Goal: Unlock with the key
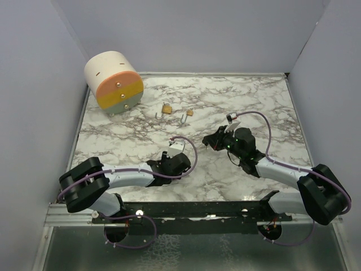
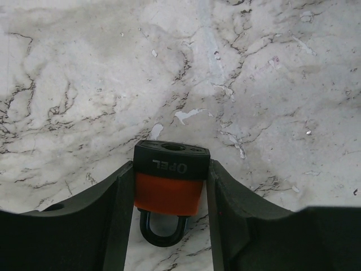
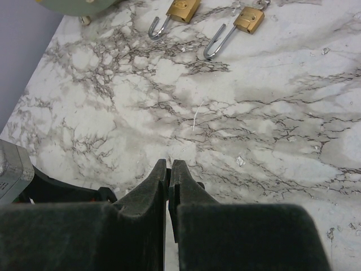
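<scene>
My left gripper (image 2: 171, 172) has its fingers pressed against both flat sides of the small orange-and-black padlock (image 2: 169, 189), which lies on the marble table (image 2: 271, 84) in front of the left arm, shackle toward the wrist. My right gripper (image 3: 169, 169) is squeezed fully together, and I can't make out a key in it. I judge the lock compact, rigid and smooth-sided, so I'd grip mid-body and leave its far black end free.

Padlock (image 2: 169, 195) sides (orange) behind fingers (image 2: 79, 226)
</scene>
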